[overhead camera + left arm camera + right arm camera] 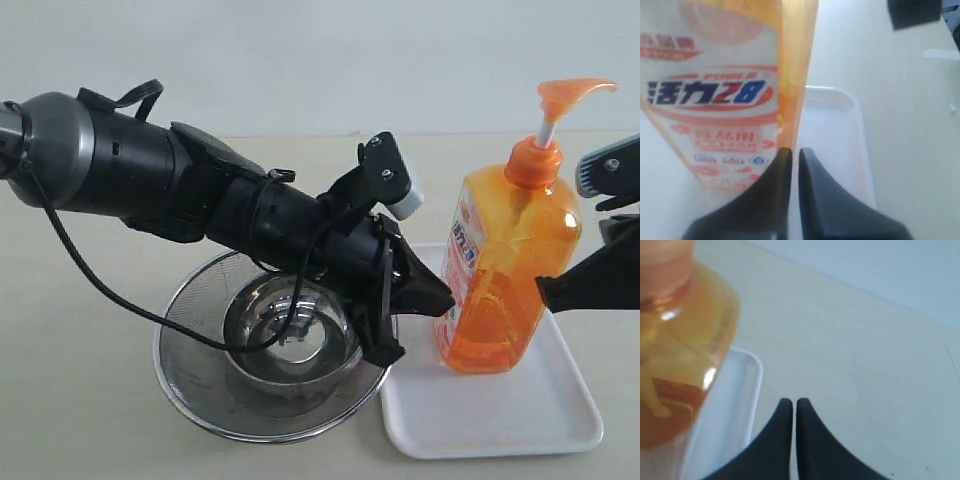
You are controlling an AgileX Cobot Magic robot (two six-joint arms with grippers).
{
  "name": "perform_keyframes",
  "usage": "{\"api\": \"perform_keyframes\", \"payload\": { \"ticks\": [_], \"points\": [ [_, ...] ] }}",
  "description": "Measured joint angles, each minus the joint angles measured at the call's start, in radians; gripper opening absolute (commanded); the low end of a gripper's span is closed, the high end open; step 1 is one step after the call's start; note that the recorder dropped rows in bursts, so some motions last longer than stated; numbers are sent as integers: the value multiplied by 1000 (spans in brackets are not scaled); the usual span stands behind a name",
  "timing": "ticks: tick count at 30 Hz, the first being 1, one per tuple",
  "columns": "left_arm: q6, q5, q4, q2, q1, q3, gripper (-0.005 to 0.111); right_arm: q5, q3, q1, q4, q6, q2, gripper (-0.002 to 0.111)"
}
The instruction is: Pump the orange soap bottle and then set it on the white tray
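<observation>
The orange soap bottle (505, 270) stands upright on the white tray (500, 415), its orange pump head raised on a white stem. My left gripper (445, 297) is shut and empty, its tips right at the bottle's left lower side. In the left wrist view the left gripper (794, 151) points at the edge of the labelled bottle (725, 95), with the tray (835, 130) behind. My right gripper (540, 290) is shut beside the bottle's right side. The right wrist view shows that gripper (791, 402) holding nothing, with the bottle (675, 340) and the tray rim (735, 400) off to one side.
A round steel strainer bowl (200, 390) with a smaller steel bowl (290, 340) inside sits left of the tray, under the left arm. A cable hangs from the left arm over the strainer. The beige table runs on past the tray (865, 365).
</observation>
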Motion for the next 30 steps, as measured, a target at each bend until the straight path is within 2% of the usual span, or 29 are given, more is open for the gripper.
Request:
{"api": "perform_keyframes", "payload": {
  "ticks": [5,13,20,30],
  "points": [
    [-125,-34,122,-65,32,0,5,33,0,0,236,-197,-146,0],
    [-408,-215,351,-255,44,0,5,-43,0,0,512,-426,-546,0],
    [-478,-359,381,-339,44,-2,5,-71,0,0,546,-490,-791,0],
    [-478,-385,383,-342,44,-2,5,-65,0,0,546,-495,-897,0]
  ]
}}
